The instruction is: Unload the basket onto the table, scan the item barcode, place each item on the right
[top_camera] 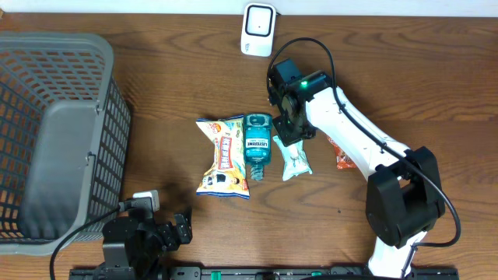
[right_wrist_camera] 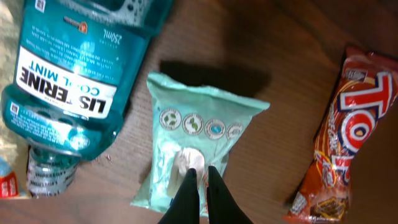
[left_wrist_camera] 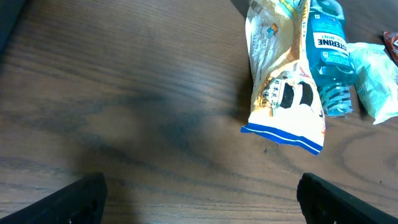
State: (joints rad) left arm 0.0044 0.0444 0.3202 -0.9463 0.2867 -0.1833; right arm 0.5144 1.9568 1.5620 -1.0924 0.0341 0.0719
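Several items lie mid-table: a yellow snack bag [top_camera: 223, 158] [left_wrist_camera: 283, 81], a blue mouthwash bottle [top_camera: 257, 142] [right_wrist_camera: 74, 74], a pale green packet [top_camera: 296, 162] [right_wrist_camera: 199, 140] and a red-orange snack bar [top_camera: 343, 155] [right_wrist_camera: 351, 137]. A white scanner [top_camera: 257, 29] stands at the far edge. My right gripper [top_camera: 289, 136] [right_wrist_camera: 203, 171] points down onto the green packet, jaws shut above its crumpled film near the lower middle. My left gripper [top_camera: 175, 229] [left_wrist_camera: 200, 196] hovers open over bare wood, left of the snack bag, holding nothing.
A large grey mesh basket [top_camera: 47, 132] fills the left side of the table. The right arm's white link [top_camera: 350, 132] reaches across above the red-orange bar. Bare wood lies between the basket and the items.
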